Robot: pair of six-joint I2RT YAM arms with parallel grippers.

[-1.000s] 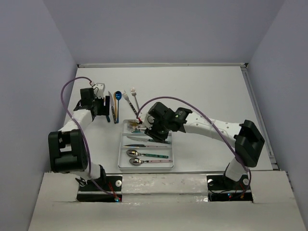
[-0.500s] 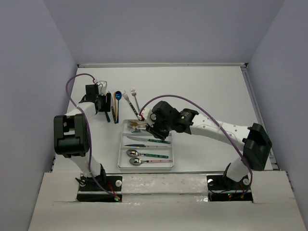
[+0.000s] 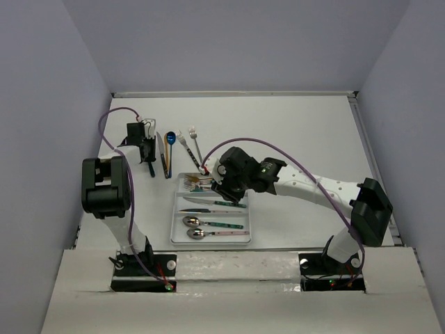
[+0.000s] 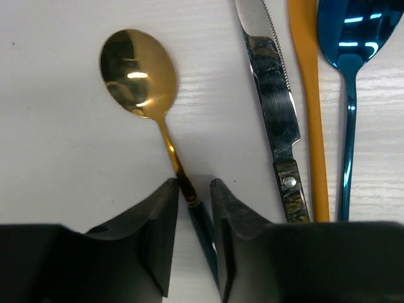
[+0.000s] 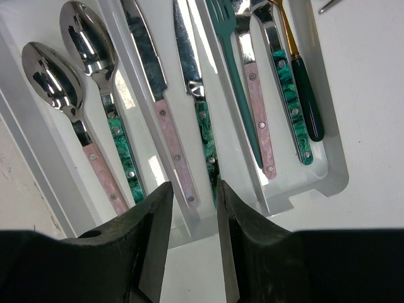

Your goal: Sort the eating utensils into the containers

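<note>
The biggest thing is the white table (image 3: pixel 299 139). Near its front edge lies the white tray (image 3: pixel 174 221), which has three long parts. The right arm (image 3: pixel 313 186) reaches across to the tray, and the left arm (image 3: pixel 111 188) reaches up the left side of the table. The right gripper (image 5: pixel 192 189) hangs over the tray with its two fingers apart and nothing between them. The left gripper (image 4: pixel 192 189) is down at the table, with one finger on each side of the dark handle of a gold spoon (image 4: pixel 136 72). The gap is small, and I cannot tell if the fingers are squeezing the handle. The gold spoon lies flat on the table, out of the tray. Just beside it on the table lie a knife (image 4: pixel 274 107), an orange handle (image 4: pixel 312 126) and a blue spoon (image 4: pixel 353 38), side by side. Two silver forks (image 3: pixel 189 142) lie a little further right. In the tray, the near part holds two silver spoons (image 5: pixel 76 82), the middle part holds two knives (image 5: pixel 167 82), and the far part holds the forks (image 5: pixel 252 76), one of them all teal.
</note>
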